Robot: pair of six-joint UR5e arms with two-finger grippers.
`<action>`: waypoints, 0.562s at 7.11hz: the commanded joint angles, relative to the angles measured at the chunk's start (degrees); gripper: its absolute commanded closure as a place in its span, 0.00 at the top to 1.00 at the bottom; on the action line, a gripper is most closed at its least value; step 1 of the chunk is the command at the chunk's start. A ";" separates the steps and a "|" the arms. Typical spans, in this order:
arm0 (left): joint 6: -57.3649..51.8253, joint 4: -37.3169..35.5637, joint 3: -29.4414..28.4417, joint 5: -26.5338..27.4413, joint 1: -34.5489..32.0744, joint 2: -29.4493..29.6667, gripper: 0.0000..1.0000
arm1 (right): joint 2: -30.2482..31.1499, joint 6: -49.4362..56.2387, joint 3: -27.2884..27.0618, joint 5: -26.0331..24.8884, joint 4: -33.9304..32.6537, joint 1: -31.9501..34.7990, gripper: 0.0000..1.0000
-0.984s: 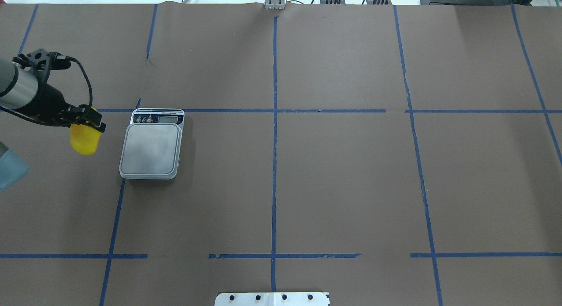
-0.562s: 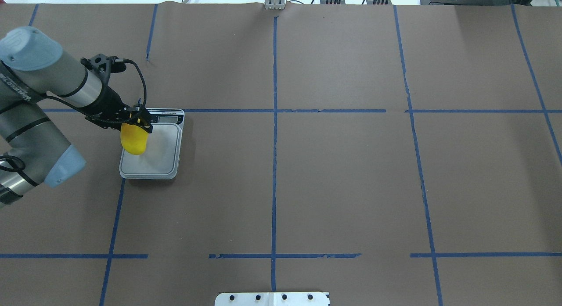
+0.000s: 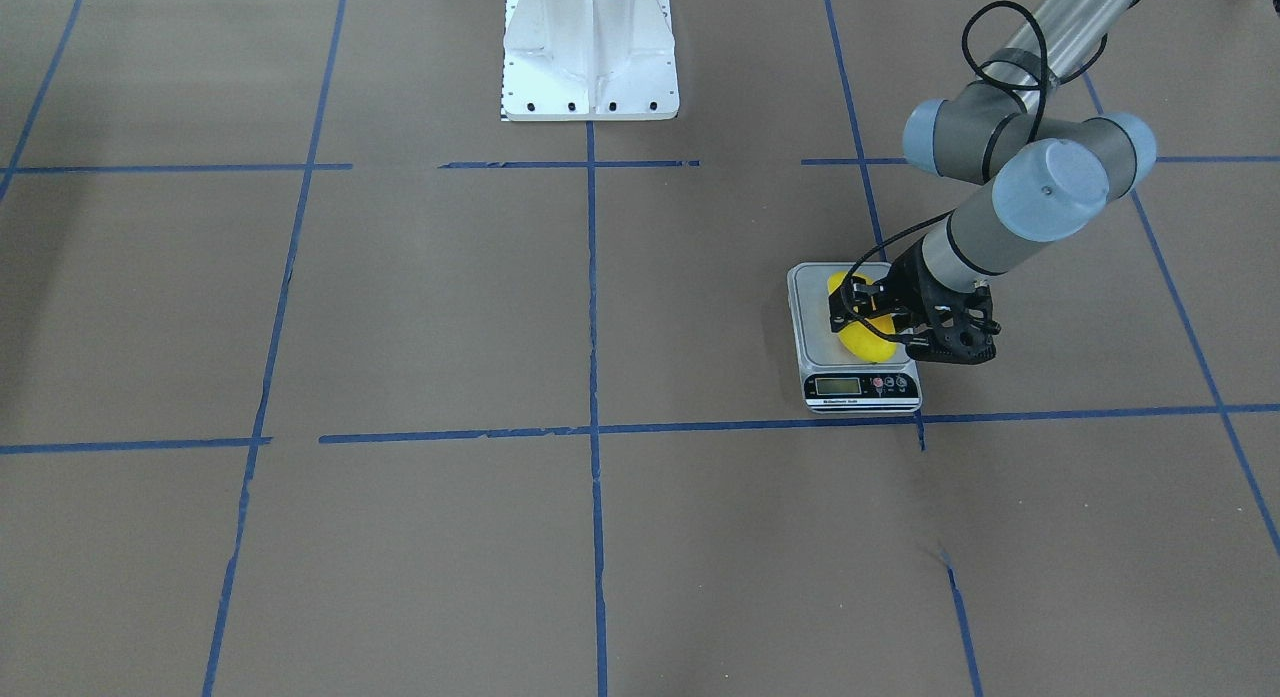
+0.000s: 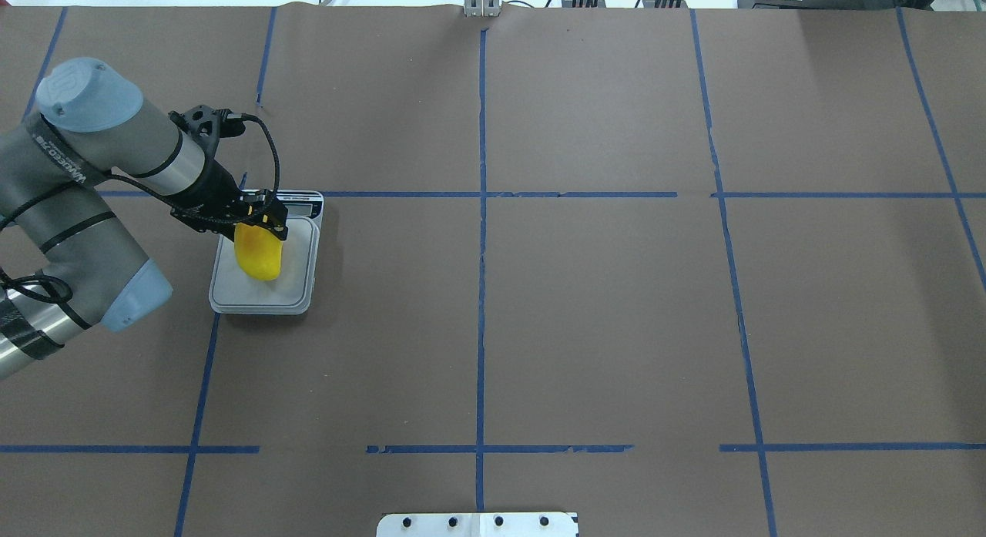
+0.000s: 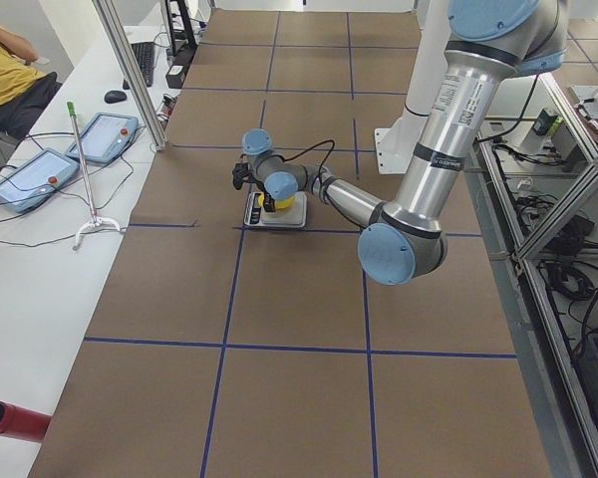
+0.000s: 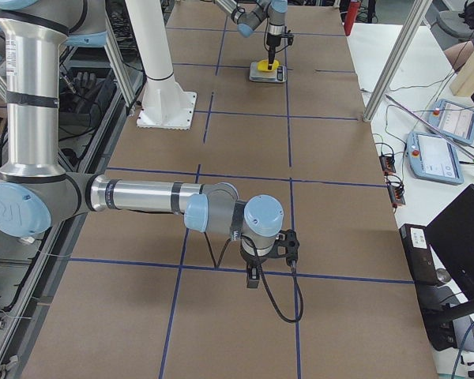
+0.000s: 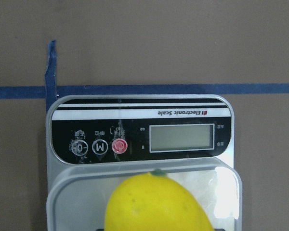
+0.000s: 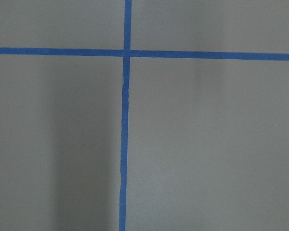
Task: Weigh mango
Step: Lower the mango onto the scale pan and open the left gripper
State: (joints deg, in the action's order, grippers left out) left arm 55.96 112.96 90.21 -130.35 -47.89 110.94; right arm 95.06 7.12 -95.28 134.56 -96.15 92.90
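The mango is bright yellow with an orange blush and is at the grey platform of the scale. My left gripper is opening around the mango's far end. In the front-facing view the mango is low at the scale, under the gripper; I cannot tell whether it touches. In the left wrist view the mango lies in front of the scale's display. My right gripper shows only in the exterior right view, and it is open.
The table is covered in brown paper with blue tape lines. The white robot base stands at the robot's edge. The right arm hovers over the table's right end, far from the scale.
The left arm has carried the mango to the right, from beside the scale's left edge to the middle of its platform. The gripper is opening around it.
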 commanded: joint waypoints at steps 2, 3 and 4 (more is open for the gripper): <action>-0.49 -5.50 6.35 0.01 -3.24 -0.98 1.00 | 0.03 0.00 0.00 0.00 0.00 0.00 1.00; -5.72 -12.51 10.48 -0.17 -6.83 -1.59 1.00 | 0.03 0.00 0.00 0.00 0.00 0.00 1.00; -13.60 -20.24 13.65 -0.26 -10.17 -1.86 1.00 | -0.05 0.00 0.00 0.00 0.00 0.00 1.00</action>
State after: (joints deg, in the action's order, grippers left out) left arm 50.07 101.30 99.71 -130.47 -54.11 109.53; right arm 95.07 7.12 -95.27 134.56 -96.15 92.90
